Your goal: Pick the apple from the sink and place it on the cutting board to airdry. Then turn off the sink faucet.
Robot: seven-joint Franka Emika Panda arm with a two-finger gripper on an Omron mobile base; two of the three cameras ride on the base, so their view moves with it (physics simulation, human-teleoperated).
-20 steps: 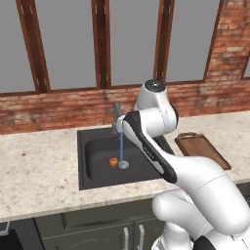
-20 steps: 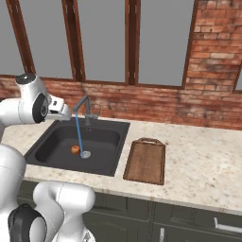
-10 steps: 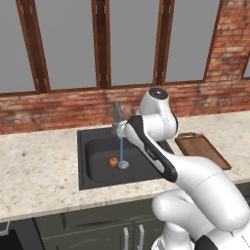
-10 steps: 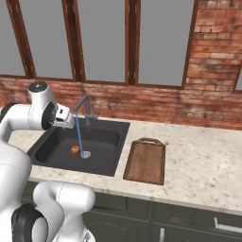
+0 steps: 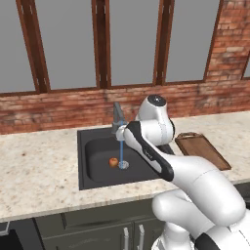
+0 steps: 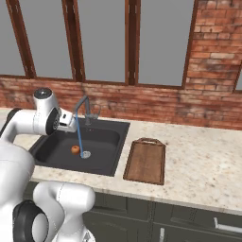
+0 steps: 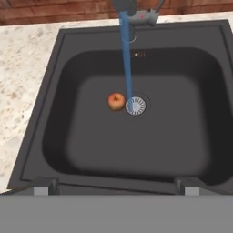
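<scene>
Lying beside the drain, the apple sits in the sink; jaws spread wide above, empty.

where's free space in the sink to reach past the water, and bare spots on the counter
In the sink, the apple sits just beside the water stream and drain; that middle is crowded. The floor on the apple's far side and beyond the drain is bare. The cutting board top is bare, as is the counter between it and the brick wall.
</scene>
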